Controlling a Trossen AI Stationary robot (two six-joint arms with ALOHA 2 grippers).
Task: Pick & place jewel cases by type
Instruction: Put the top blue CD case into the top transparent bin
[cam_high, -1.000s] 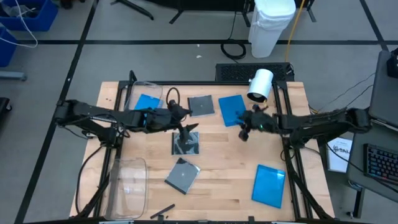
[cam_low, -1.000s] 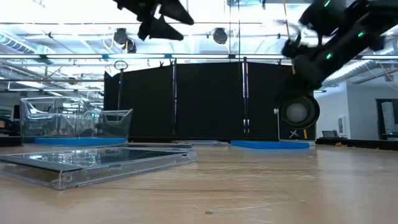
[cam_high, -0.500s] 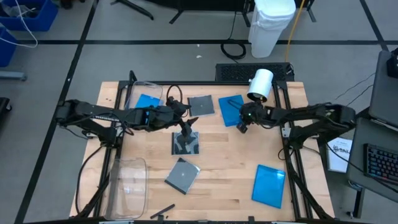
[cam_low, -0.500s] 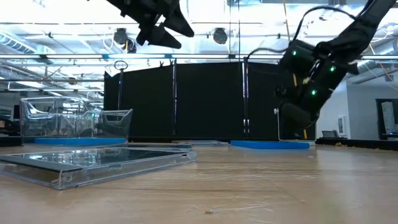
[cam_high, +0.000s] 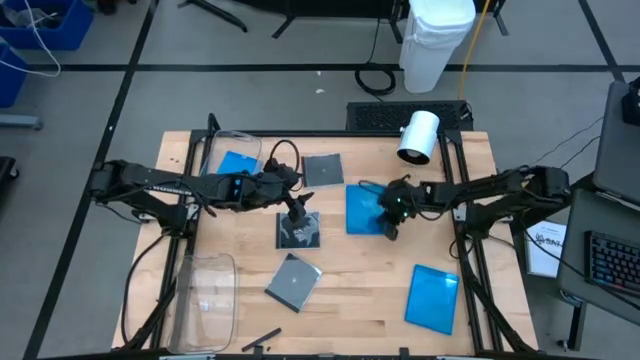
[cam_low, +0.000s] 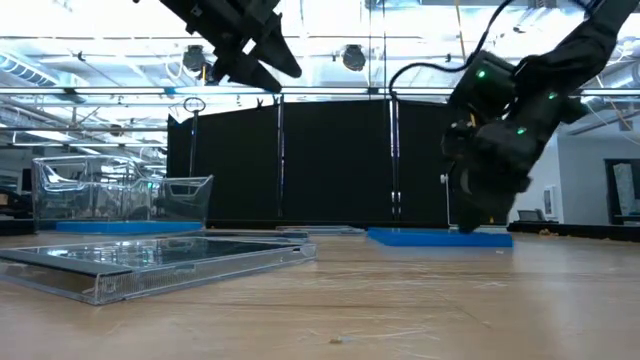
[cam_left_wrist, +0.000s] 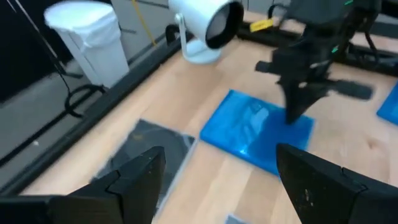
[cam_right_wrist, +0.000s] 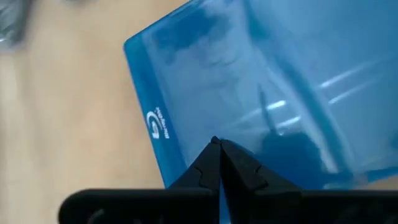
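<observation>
A bright blue jewel case (cam_high: 364, 209) lies flat on the table's middle right, with my right gripper (cam_high: 388, 228) shut and standing on it. My left gripper (cam_high: 297, 207) hangs open above a grey case showing a disc (cam_high: 298, 231), high over the table in the low view (cam_low: 255, 48). Another grey case (cam_high: 322, 170) lies at the far side and a third (cam_high: 294, 281) nearer. A second blue case (cam_high: 433, 298) lies near right. The third blue one (cam_high: 237, 163) rests in a clear bin. My right gripper presses its shut fingertips (cam_right_wrist: 217, 144) down on the blue case's top face near its near right corner (cam_left_wrist: 297, 124). The fingers come from above, pointing down. The case lies flat on the table (cam_low: 440, 237).
A clear bin (cam_high: 234, 141) stands at the far left corner and another (cam_high: 205, 298) at the near left. A white cylinder on a stand (cam_high: 418, 137) sits at the far right. Bare wood shows between the near cases (cam_high: 360, 290).
My right gripper moved toward the far edge onto the blue case, came down on it, then drew back toward the near edge. The case slid flat along the table with it, toward the near edge and slightly left, and turned a little.
</observation>
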